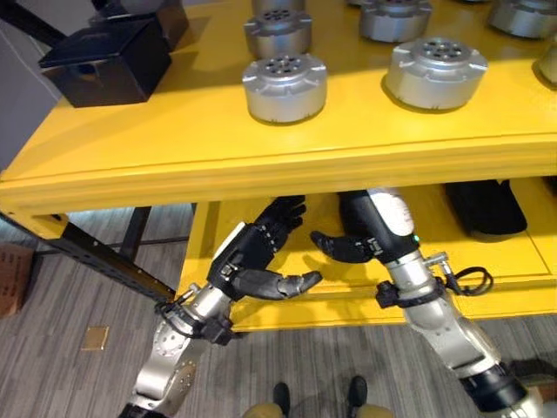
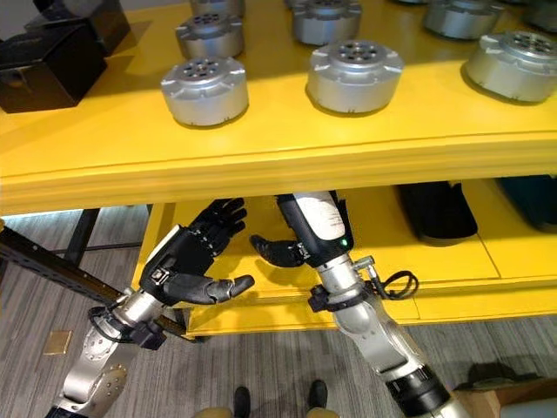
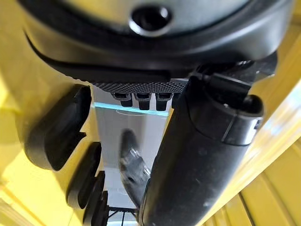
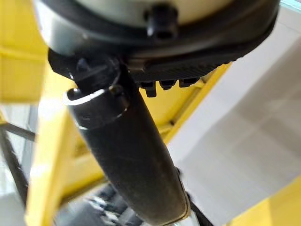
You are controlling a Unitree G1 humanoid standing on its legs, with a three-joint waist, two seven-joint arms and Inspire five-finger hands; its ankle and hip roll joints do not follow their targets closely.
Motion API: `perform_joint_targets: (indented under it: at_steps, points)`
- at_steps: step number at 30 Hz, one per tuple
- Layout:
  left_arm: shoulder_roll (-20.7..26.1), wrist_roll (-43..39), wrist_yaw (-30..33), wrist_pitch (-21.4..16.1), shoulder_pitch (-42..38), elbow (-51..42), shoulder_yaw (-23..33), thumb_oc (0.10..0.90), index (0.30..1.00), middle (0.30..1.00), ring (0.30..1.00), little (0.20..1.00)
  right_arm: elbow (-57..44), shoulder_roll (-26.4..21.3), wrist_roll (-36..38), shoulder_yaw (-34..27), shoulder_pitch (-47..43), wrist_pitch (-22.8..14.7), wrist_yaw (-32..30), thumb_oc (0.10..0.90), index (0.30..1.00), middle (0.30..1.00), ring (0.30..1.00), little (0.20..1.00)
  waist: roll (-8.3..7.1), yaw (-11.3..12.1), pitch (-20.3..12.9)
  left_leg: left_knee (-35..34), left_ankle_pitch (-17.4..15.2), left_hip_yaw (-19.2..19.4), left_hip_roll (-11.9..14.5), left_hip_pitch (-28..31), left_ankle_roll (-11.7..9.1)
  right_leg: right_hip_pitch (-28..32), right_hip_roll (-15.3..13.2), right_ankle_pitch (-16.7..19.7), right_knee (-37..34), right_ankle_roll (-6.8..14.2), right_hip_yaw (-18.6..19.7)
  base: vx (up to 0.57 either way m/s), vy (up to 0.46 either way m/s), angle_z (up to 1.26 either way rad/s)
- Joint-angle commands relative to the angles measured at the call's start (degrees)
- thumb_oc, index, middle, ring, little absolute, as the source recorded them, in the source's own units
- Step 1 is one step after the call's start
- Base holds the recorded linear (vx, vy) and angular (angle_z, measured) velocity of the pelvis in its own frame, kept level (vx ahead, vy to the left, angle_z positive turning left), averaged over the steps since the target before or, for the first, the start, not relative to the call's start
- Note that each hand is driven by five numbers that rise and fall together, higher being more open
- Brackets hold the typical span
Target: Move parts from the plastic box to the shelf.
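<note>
The yellow painted shelf (image 1: pixel 218 148) has an upper deck carrying several round silver-grey metal parts with a ring of holes in the top face; one such part (image 1: pixel 285 85) stands at about 12 o'clock in the left eye view, near the front edge; a second (image 1: pixel 435 71) stands at 1 o'clock beside it, apart from it; further parts (image 1: pixel 278 30) stand in rows behind them; a black box-shaped object (image 1: pixel 109 59) sits at 10 o'clock on the same deck, well apart from the parts.

The left robot hand (image 1: pixel 252 252) is below the front edge of the upper deck, at about 6 o'clock, over the front of the yellow lower deck (image 1: pixel 487 261); its fingers are straight and spread, thumb extended toward 3 o'clock; it holds nothing.

The right robot hand (image 2: pixel 283 251) is just beside the left one, under the upper deck; its thumb points toward 9 o'clock; the fingers reach under the deck and their posture cannot be determined; no part is visible in it.

A dark rounded object (image 1: pixel 487 207) lies on the lower deck at 3 o'clock, apart from both hands; grey plank floor (image 1: pixel 70 296) lies below the shelf.
</note>
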Motion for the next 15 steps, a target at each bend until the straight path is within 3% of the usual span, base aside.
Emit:
perform_joint_targets:
  at_steps: [1, 4, 6, 11, 15]
  points:
    - [1.4, -1.6, 1.8, -7.2, -1.0, -6.8, 2.4, 0.900, 1.000, 1.000, 1.000, 1.000, -6.7, 1.0, 8.3, -3.8, -1.2, -4.4, 1.2, 0.900, 1.000, 1.000, 1.000, 1.000, -3.42, -1.2, -4.6, 3.0, -3.4, 0.3, 1.4, -2.4, 0.4, 0.7, -4.3, -8.4, 7.2, 2.9, 3.6, -0.03, -0.040, -0.13]
    - [1.4, -1.6, 2.1, -7.2, -0.7, -7.0, 2.6, 0.900, 1.000, 1.000, 1.000, 1.000, -7.0, 1.0, 8.5, -4.2, -0.4, -4.6, 1.6, 0.900, 1.000, 1.000, 1.000, 1.000, -3.48, -1.3, -4.7, 2.8, -3.4, 0.5, 1.5, -2.3, 0.4, 0.7, -4.3, -8.2, 6.9, 2.9, 3.8, -0.01, -0.032, -0.22]
    - [1.1, -2.0, 2.3, -7.5, 2.0, -7.7, 5.4, 0.900, 1.000, 1.000, 1.000, 1.000, -8.2, 1.8, 14.7, -7.9, 6.1, -2.5, 5.2, 0.900, 1.000, 1.000, 1.000, 1.000, -4.01, -3.0, -5.2, 1.6, -3.0, 1.7, 1.9, -1.7, 0.2, 0.7, -3.6, -7.4, 5.3, 3.1, 4.6, -0.02, -0.117, -0.19]
    - [1.8, -1.9, 3.1, -9.2, 4.2, -8.0, 6.7, 0.900, 1.000, 1.000, 1.000, 1.000, -8.9, 1.2, 17.7, -10.5, 10.6, -5.4, 6.9, 0.900, 1.000, 1.000, 1.000, 1.000, -4.15, -4.2, -5.3, 0.7, -2.4, 2.4, 2.4, -1.6, -0.2, 0.3, -2.7, -7.1, 4.2, 2.8, 5.5, -0.03, -0.053, -0.14]
    - [2.3, -2.9, 4.7, -9.2, 4.0, -8.5, 6.8, 0.900, 1.000, 1.000, 1.000, 1.000, -9.3, 0.0, 17.8, -10.5, 9.8, -5.3, 8.9, 0.900, 1.000, 1.000, 1.000, 1.000, -4.01, -4.3, -5.4, 0.0, -1.9, 2.6, 2.6, -1.6, -0.5, 0.6, -2.0, -6.6, 2.8, 2.5, 5.6, -0.04, -0.039, -0.23]
